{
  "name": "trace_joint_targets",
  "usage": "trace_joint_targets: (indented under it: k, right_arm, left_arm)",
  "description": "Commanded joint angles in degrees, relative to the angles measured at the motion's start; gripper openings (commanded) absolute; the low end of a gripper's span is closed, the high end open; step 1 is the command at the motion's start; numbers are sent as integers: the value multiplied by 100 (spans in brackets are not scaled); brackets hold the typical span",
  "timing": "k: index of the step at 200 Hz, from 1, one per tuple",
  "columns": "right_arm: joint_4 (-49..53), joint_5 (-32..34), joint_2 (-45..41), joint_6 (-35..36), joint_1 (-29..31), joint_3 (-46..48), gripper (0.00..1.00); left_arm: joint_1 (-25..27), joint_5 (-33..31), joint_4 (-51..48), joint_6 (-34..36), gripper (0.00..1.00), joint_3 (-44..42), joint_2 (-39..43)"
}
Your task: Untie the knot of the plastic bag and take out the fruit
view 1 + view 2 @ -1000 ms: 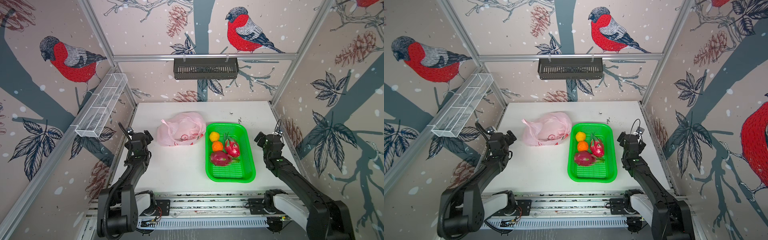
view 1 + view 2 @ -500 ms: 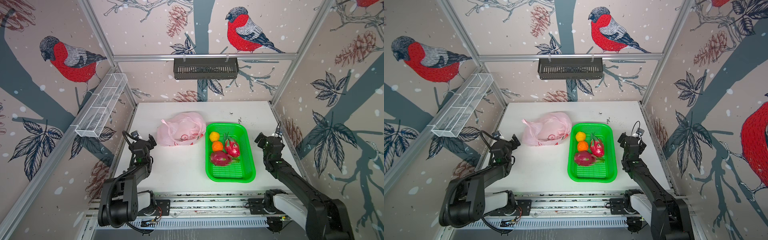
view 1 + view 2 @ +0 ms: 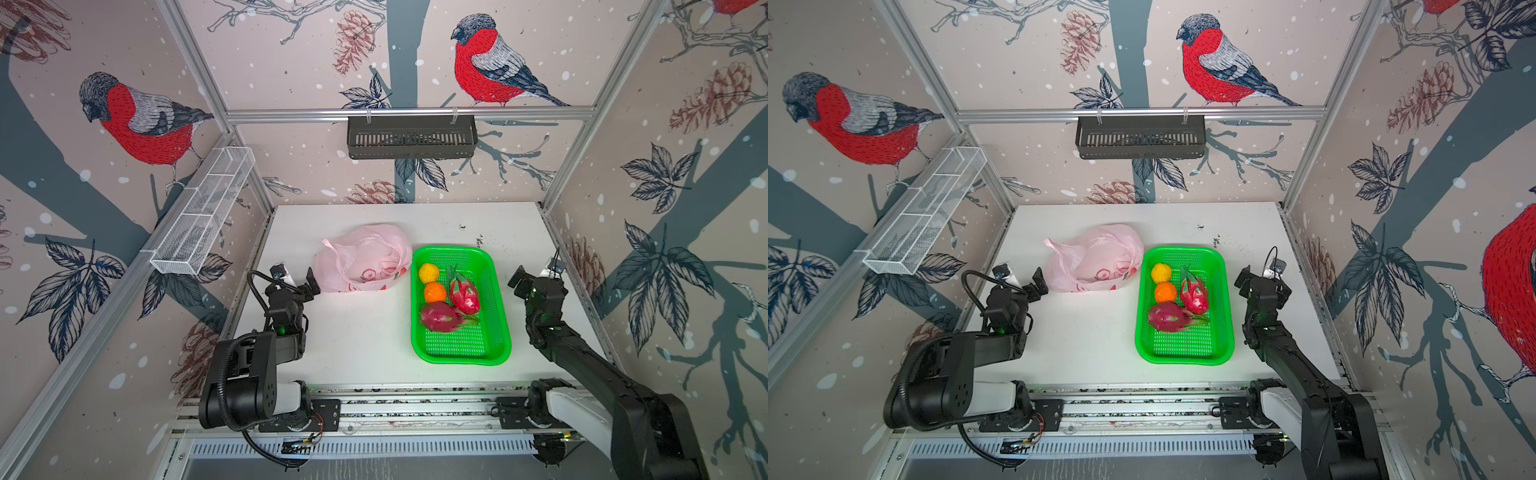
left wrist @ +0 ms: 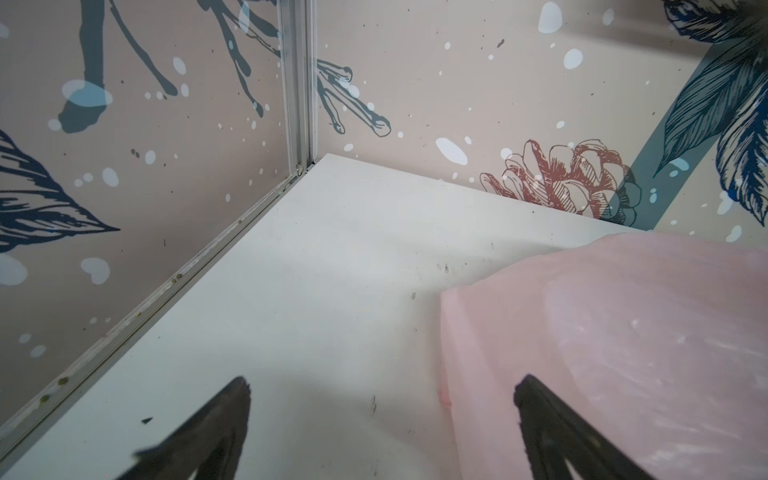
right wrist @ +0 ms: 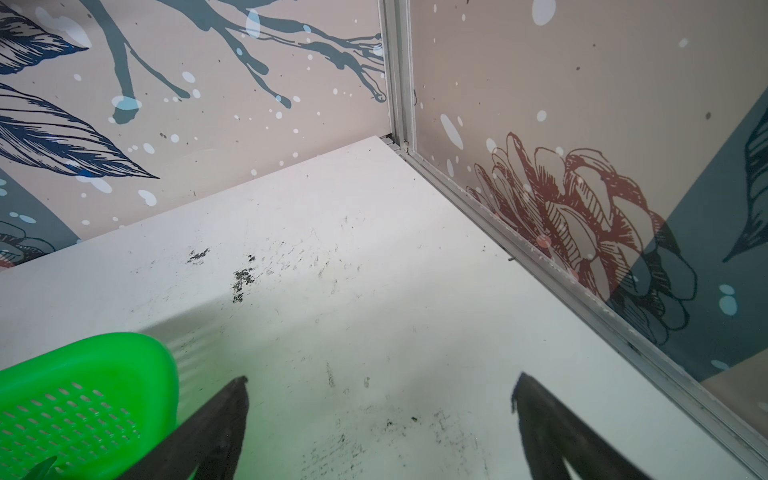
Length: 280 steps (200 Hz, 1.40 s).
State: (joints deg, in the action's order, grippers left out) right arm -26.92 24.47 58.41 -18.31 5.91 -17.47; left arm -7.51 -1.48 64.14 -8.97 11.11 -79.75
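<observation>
Much bare table [image 3: 361,345] beside plastic bag [image 3: 365,257]

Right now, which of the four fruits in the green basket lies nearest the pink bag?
The yellow ball, in the basket corner beside the bag; the orange ball and both dragon fruits lie farther off.

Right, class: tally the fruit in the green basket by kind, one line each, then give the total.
dragon fruits: 2
orange ball: 1
yellow ball: 1
Total: 4
</observation>
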Motion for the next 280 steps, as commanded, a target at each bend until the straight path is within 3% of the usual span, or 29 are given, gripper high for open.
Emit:
trace_joint_targets:
  k: [1,19,82,186,280]
  right_arm:
    - [-562,-32,62,200,6,115,99]
    - [-944,-36,190,402,6,237,99]
    - [-2266,-184,973,1070,-68,417,99]
    - [-3353,-745,1451,1099,-477,675,99]
    - [-4206,-1076,2157,1080,-557,708,100]
  left_arm:
    - [-5,443,1147,144,99,-113,-316]
    - [0,455,804,133,99,-44,-206]
    - [-4,901,1077,301,99,-45,-391]
    - [2,1583,1304,535,99,-12,-612]
    - [34,1730,1671,650,99,-165,-710]
